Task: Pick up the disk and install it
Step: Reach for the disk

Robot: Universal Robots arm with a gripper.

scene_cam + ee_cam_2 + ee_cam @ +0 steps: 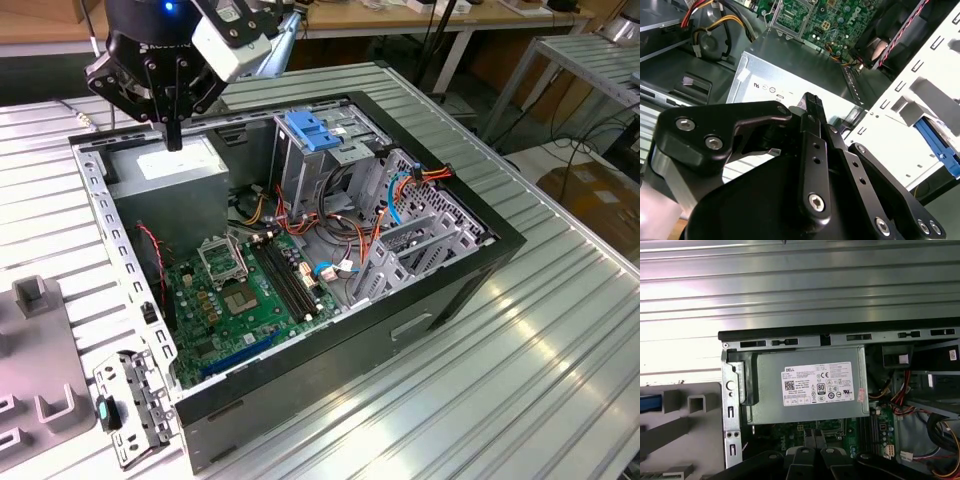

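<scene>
The disk is only partly in view. My gripper hangs over the back left corner of the open computer case, just above the grey power supply box with its white sticker. Its fingers are shut together with nothing between them. In the second wrist view a blue plastic edge shows beyond the case's perforated wall. In the first wrist view a blue strip lies on the grey fixture; both are the disk's blue caddy.
A blue plastic bracket sits on top of the drive cage. The motherboard and loose cables fill the case floor. A grey fixture and a metal bracket lie on the ribbed table, at the exterior view's left.
</scene>
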